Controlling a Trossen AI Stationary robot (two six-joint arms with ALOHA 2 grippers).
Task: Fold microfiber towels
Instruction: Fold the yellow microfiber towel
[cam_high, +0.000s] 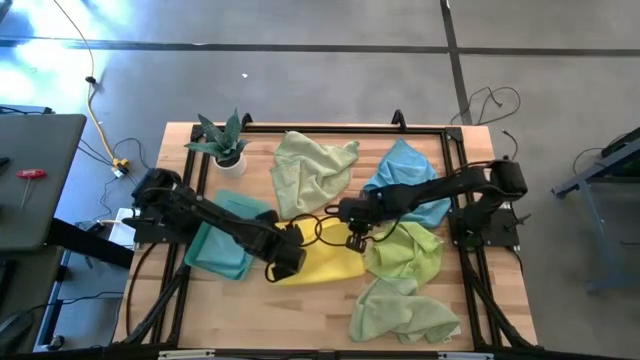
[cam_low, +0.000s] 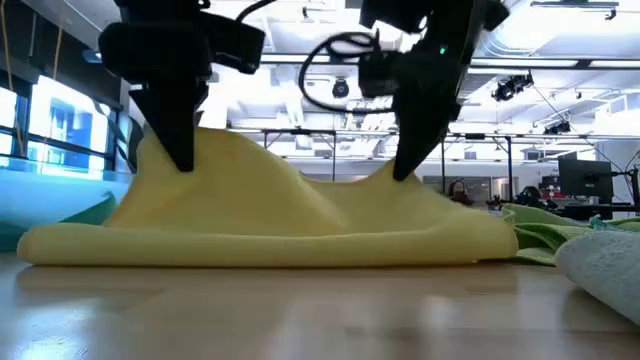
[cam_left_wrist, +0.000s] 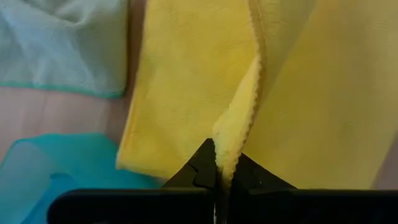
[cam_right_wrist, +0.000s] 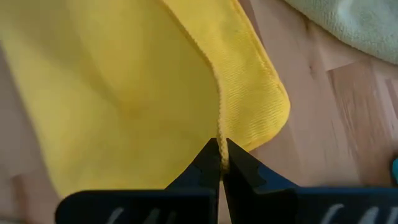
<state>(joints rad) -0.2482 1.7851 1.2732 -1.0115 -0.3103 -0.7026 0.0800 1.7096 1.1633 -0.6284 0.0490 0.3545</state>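
Left to right on the wooden table (cam_high: 330, 310): one teal towel (cam_high: 222, 248); the left gripper (cam_high: 287, 262), pinched tight on an edge of the one yellow towel (cam_high: 330, 262) at mid-table; the right gripper (cam_high: 354, 240), likewise clamped on that towel's edge. Three pale green towels (cam_high: 312, 172) and one blue towel (cam_high: 408, 178) lie around. No legible writing appears.

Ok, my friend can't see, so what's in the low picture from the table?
A yellow towel lies on the wooden table, pinched up into two peaks by the left end effector and the right end effector. A green towel lies at the right.
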